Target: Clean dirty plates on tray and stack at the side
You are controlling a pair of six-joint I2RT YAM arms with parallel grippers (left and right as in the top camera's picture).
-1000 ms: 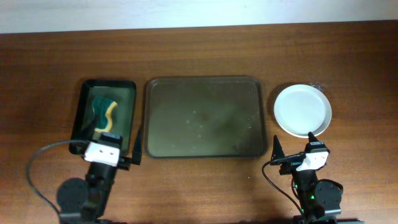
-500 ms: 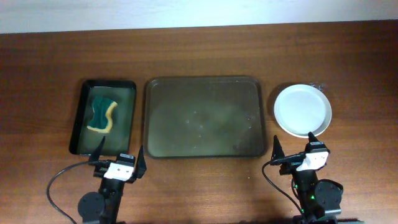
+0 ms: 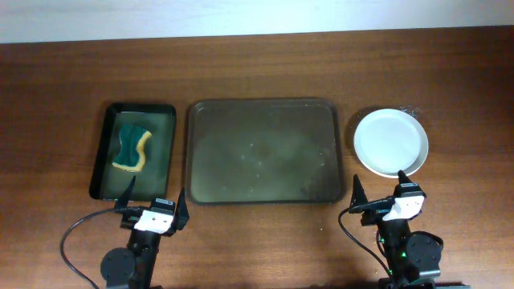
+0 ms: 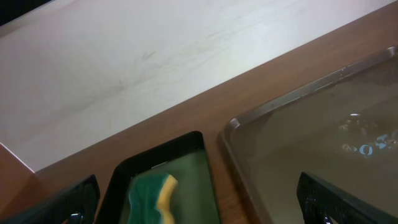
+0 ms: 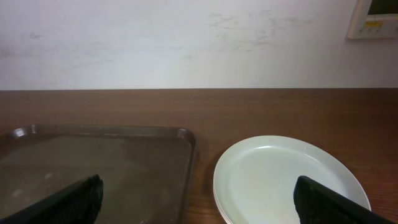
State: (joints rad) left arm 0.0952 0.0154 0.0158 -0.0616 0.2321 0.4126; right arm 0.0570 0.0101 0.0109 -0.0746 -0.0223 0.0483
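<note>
The large olive-brown tray lies at the table's middle with no plates on it, only a few wet specks; it also shows in the left wrist view and the right wrist view. White plates sit stacked to the tray's right on the table, with layered rims in the right wrist view. The top plate looks clean. My left gripper is open and empty near the front edge, below the small tray. My right gripper is open and empty just in front of the plates.
A smaller dark green tray at the left holds a green and yellow sponge, which also shows in the left wrist view. A white wall runs behind the table's far edge.
My left gripper has pulled back from the small tray toward the front edge and a little to the right, uncovering the sponge. The right arm, plates and tray have not moved.
</note>
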